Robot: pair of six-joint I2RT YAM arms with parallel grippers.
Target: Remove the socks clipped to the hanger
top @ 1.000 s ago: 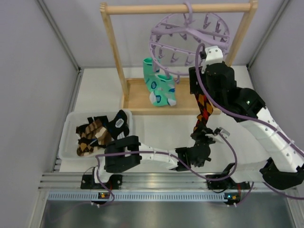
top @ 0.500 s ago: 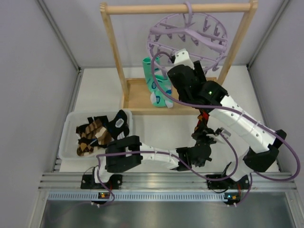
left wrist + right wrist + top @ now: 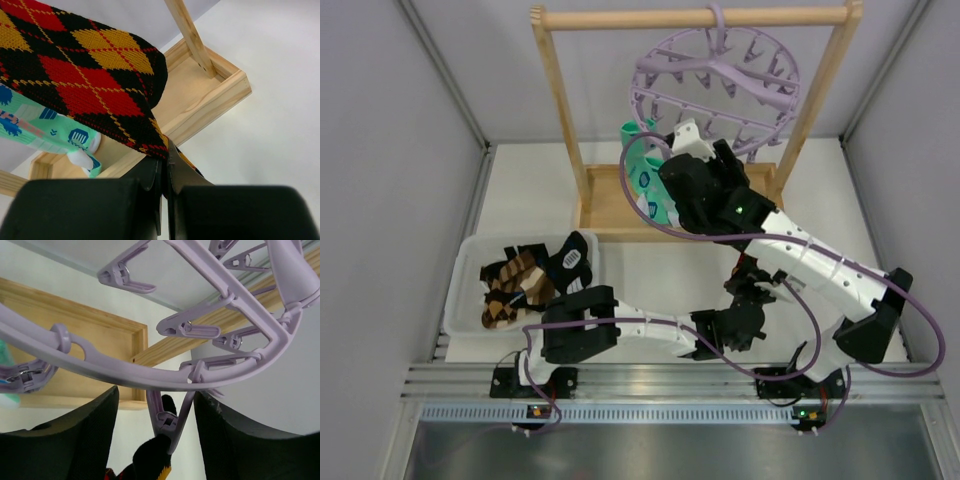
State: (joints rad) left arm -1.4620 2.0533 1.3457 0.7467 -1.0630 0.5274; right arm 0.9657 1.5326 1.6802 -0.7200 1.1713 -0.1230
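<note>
Since a second ago the right arm has swung from the right side of the hanger [image 3: 718, 66] to under its left part, and now hides most of the argyle sock [image 3: 95, 75] from above; the hanger's ring has also shifted on the wooden rack [image 3: 555, 100] at the table's [image 3: 520, 200] far edge. The bin [image 3: 457, 292] at the near left corner holds the brown striped socks [image 3: 510, 290] and a black sock [image 3: 570, 262], unchanged. The mint-green socks [image 3: 645, 175] hang above the rack's base tray [image 3: 605, 205]. The right gripper [image 3: 156, 395] is just below the ring, jaws apart, one finger on each side of the peg [image 3: 167, 422] that clips the argyle sock's top; neither finger touches it. The left gripper [image 3: 164, 165], near the table's middle, is pinched tight on that sock's lower edge.
</note>
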